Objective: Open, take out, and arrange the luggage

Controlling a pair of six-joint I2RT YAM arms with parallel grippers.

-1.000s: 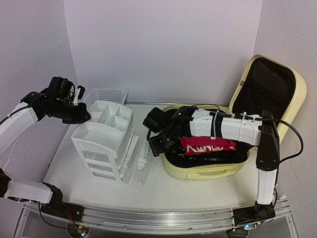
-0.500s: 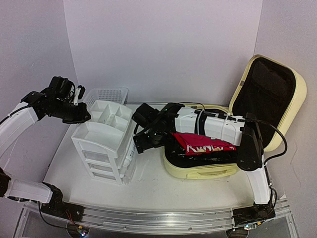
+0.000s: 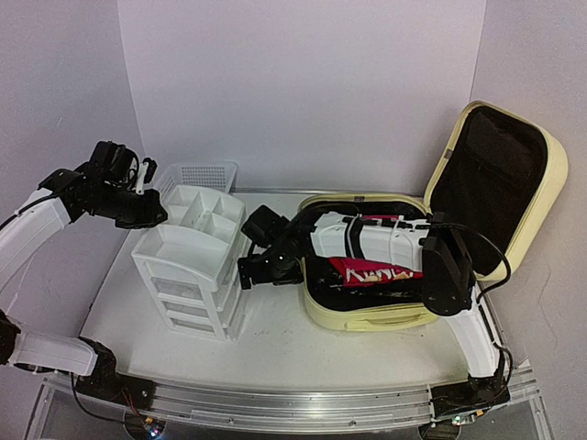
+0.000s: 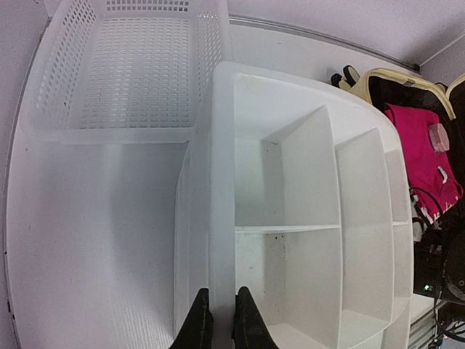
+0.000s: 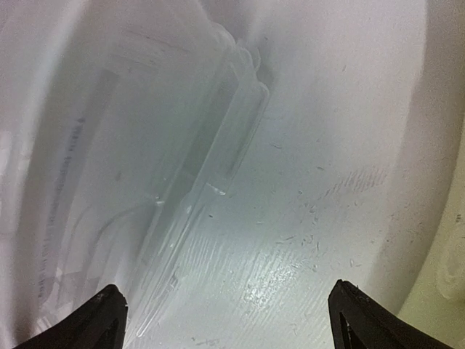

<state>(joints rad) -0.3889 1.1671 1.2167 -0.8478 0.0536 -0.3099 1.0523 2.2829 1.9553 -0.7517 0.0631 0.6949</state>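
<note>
The pale-yellow luggage [image 3: 367,316] lies open at the right, with its black-lined lid [image 3: 495,165] standing up. A red garment [image 3: 376,272] lies inside it. The luggage's edge [image 4: 378,76] and the garment [image 4: 418,145] also show in the left wrist view. My right gripper [image 3: 246,272] reaches left past the luggage to the right side of the drawer unit. It is wide open and empty [image 5: 229,320], low over the table beside a clear plastic drawer part [image 5: 196,196]. My left gripper [image 3: 151,213] is shut [image 4: 218,327] on the drawer unit's top rim.
The white plastic drawer unit [image 3: 188,266] stands left of centre, its divided top tray [image 4: 305,218] empty. A white mesh basket [image 3: 197,174] sits behind it against the back wall and shows empty in the left wrist view [image 4: 131,73]. White walls enclose the table.
My right arm has swung left from the luggage's left edge to the drawer unit's right side and dropped lower. The left arm has not moved.
</note>
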